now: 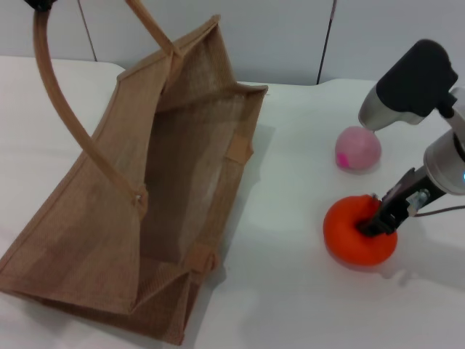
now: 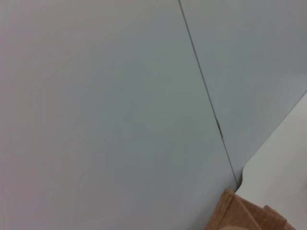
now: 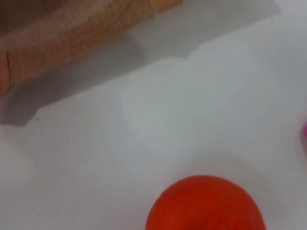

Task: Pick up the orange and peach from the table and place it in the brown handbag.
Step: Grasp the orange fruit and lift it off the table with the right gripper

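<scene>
The right end effector (image 1: 378,218) is down on the orange (image 1: 360,231), its dark fingers reaching onto the top of the fruit from the robot's right side; whether they are spread wide, drawn narrow or already gripping I cannot tell from the head view, and the right wrist view shows only the fruit's upper curve, no fingers. The orange sits on the white surface (image 1: 290,291), directly under and just to the left of that end effector, so there is next to no gap to close: the judgement is that the coming move is a grip and lift here, then a carry leftward. The orange is round, so no long axis governs the grasp. Just behind it, farther from the robot and apart from it, lies the peach (image 1: 357,150), also on the right arm's side. The bag (image 1: 174,211) stands well to the left of both fruits, leaning, its mouth open toward the right and upward, so the fruit must travel left across bare surface to reach it. The left end effector (image 1: 40,4) is barely in view at the top left corner, up at one handle (image 1: 65,109), apparently holding it raised, though its fingers cannot be made out; the right arm is plainly the nearer to both fruits.
</scene>
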